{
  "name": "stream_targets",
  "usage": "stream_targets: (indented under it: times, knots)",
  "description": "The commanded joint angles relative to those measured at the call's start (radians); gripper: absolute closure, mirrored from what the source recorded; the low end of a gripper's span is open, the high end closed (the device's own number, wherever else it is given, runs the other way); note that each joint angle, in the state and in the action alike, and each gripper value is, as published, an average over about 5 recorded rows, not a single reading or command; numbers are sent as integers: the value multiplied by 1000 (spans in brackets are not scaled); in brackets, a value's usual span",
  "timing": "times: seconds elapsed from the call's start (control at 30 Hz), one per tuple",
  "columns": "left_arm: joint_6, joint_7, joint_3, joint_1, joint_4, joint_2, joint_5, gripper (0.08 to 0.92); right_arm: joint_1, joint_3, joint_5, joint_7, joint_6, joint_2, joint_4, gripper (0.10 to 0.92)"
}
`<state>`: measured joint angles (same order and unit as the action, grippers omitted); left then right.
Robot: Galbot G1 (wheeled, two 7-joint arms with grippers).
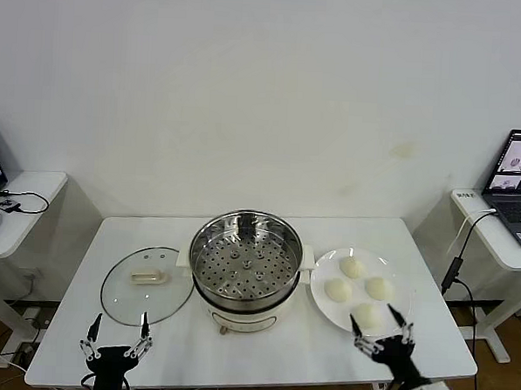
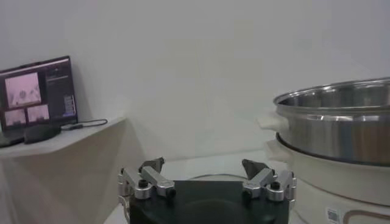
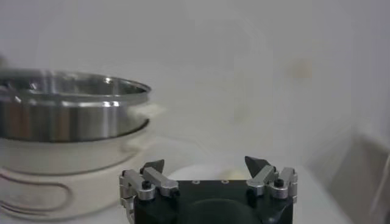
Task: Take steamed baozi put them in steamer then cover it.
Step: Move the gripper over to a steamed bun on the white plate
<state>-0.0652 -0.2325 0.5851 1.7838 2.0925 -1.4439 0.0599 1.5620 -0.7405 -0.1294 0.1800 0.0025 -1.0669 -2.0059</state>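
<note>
The steamer [image 1: 245, 268] stands mid-table, a shiny steel pot with a perforated tray on a cream base; it also shows as the steamer [image 2: 341, 140] and steamer [image 3: 67, 134] in the wrist views. Several baozi [image 1: 353, 268] lie on a white plate [image 1: 318, 303] to its right. The glass cover [image 1: 147, 283] lies flat on the table to its left. My left gripper [image 1: 118, 330] is open at the front edge, just before the cover. My right gripper [image 1: 382, 331] is open at the front of the plate, by the nearest baozi [image 1: 368, 316]. Both hold nothing.
Side desks flank the table: one at the left [image 1: 20, 191] with a mouse and cables, one at the right with a laptop [image 1: 516, 187] and a hanging cable [image 1: 456, 266]. A white wall stands behind the table [image 1: 269, 357].
</note>
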Motion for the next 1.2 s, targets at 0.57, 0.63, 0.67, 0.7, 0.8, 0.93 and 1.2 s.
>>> stream_targets:
  times: [0.57,0.63,0.67,0.7,0.8,0.93,1.2]
  knots:
    - [50,24,41,-53,-5,28,37,177,-1117,840,-129,577,-128,592,488,203]
    - [52,25,44,-58,-9,32,36,177,-1245,999,-92,628,-120,580,548,203]
    - [53,25,45,-59,-10,33,36,177,-1303,1067,-82,652,-110,569,581,203]
    - [53,26,47,-61,-10,34,35,177,-1349,1122,-75,676,-99,556,612,203]
    - [53,27,51,-63,-10,38,31,177,-1448,1232,-65,758,-58,510,697,202]
    - [53,29,52,-70,-11,38,29,177,-1501,1315,-68,865,-29,460,767,203]
    - [53,30,48,-79,-16,31,32,177,-1501,1373,-111,876,-13,382,844,202]
